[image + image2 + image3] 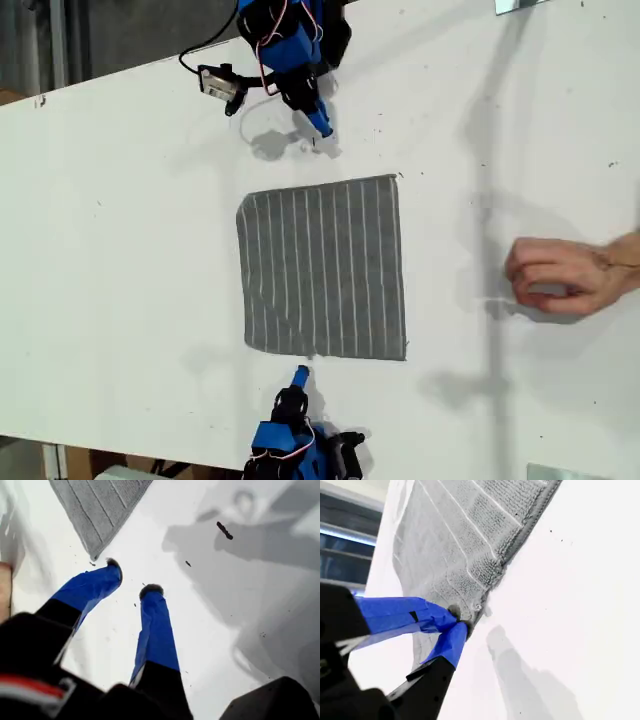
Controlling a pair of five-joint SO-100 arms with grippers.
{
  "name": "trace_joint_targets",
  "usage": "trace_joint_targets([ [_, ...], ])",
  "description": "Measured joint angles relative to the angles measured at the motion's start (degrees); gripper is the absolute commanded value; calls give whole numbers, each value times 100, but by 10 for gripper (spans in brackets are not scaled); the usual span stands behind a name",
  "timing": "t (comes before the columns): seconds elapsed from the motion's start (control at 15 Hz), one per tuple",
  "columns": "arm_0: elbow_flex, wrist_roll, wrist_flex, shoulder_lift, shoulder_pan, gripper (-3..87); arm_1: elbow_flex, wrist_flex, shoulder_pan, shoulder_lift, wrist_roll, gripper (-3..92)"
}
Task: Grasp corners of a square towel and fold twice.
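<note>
Bright, even light over the white desk in the exterior view; no hard glare. Soft grey shadows lie beside each arm, and a long faint band runs down the exterior view's right, past a person's hand, which looks slightly motion-blurred. First wrist view: desk nearly washed out, broad overlapping shadows, near housing dark and out of focus. Second wrist view: towel weave sharp, foreground claw blurred.

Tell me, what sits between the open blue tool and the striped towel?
Only bare white table with dark specks, as my first tool's wrist view shows.
</note>
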Motion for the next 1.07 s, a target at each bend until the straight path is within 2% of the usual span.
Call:
trace_joint_targets([
  [0.8, 0, -35, 9, 0, 0, 0, 0, 0, 0, 0, 0, 134],
  [0.93, 0, -343, 0, 0, -123, 0, 0, 0, 0, 0, 0, 134],
  [1.0, 0, -686, 0, 0, -141, 0, 0, 0, 0, 0, 0, 134],
  [1.07, 0, -1301, 9, 0, -44, 43, 0, 0, 0, 0, 0, 127],
])
